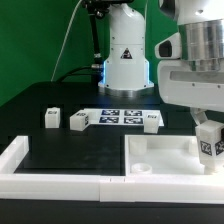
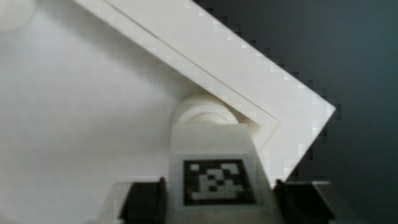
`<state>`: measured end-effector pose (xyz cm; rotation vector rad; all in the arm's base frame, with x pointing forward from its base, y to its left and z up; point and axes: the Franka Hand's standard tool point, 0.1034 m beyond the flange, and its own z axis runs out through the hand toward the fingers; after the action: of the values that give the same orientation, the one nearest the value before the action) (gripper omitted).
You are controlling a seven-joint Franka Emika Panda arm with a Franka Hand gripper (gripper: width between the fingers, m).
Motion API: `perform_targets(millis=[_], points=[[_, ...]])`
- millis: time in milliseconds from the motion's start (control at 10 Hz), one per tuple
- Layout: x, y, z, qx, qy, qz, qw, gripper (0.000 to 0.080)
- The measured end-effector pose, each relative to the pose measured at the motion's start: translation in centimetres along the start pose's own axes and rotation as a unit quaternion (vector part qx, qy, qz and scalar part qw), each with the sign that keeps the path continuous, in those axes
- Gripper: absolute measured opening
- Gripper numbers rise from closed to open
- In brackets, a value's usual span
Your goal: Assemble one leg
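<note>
Black tabletop (image 1: pixel 70 150) carries a white panel (image 1: pixel 160 152) at the exterior view's lower right. The gripper (image 1: pixel 208 133) clenches a tagged leg (image 1: pixel 209 144) above its corner.

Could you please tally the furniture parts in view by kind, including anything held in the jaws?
Legs: 4, namely 3 loose legs on the table and 1 held leg clamped in the jaws
Square panel: 1
Total: 5
</note>
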<state>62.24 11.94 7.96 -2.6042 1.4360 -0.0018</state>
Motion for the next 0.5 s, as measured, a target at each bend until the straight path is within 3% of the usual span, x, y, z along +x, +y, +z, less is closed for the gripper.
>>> perform_targets(millis=[200,300,400,500], points=[[-0.03,0.02,0.04,-0.001,-0.001,-0.047,0.999,0.0541],[0.07,0.21,0.04,-0.008,-0.006,-0.089,0.996,0.0541],[0.27,0.30,0.04,-0.008,-0.006,-0.153,0.988,0.0627],[0.31,0.33,0.04,-0.008,-0.006,-0.204,0.979,0.0643]])
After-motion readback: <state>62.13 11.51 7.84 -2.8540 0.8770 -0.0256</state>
